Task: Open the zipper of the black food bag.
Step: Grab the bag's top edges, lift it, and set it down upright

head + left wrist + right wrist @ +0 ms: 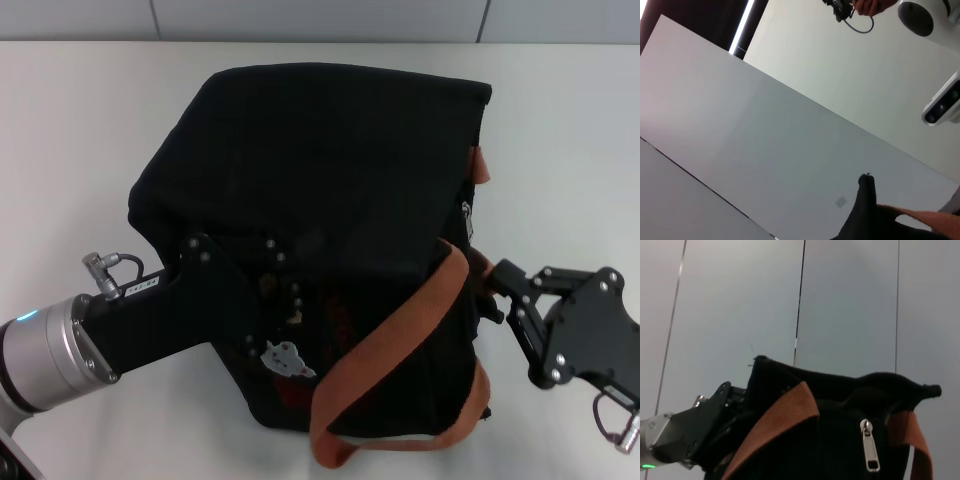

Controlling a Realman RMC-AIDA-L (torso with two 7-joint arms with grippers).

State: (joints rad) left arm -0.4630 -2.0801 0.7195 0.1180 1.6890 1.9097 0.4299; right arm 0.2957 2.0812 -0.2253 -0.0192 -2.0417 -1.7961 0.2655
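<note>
The black food bag (320, 150) stands in the middle of the white table, its top sagging. One orange-brown strap (400, 340) loops down its front right, and a small bear patch (285, 357) shows low on the front. My left gripper (275, 300) holds the bag at its front, dark against the fabric. My right gripper (492, 292) is shut beside the bag's right end, close to the strap. The right wrist view shows the silver zipper pull (869, 452) hanging at that end of the bag (835, 445). A bag corner (862, 215) shows in the left wrist view.
The white table (80, 120) stretches around the bag on all sides, with a panelled wall (320, 18) behind it. My left arm (685, 432) shows beyond the bag in the right wrist view. Parts of my white body (915, 15) show in the left wrist view.
</note>
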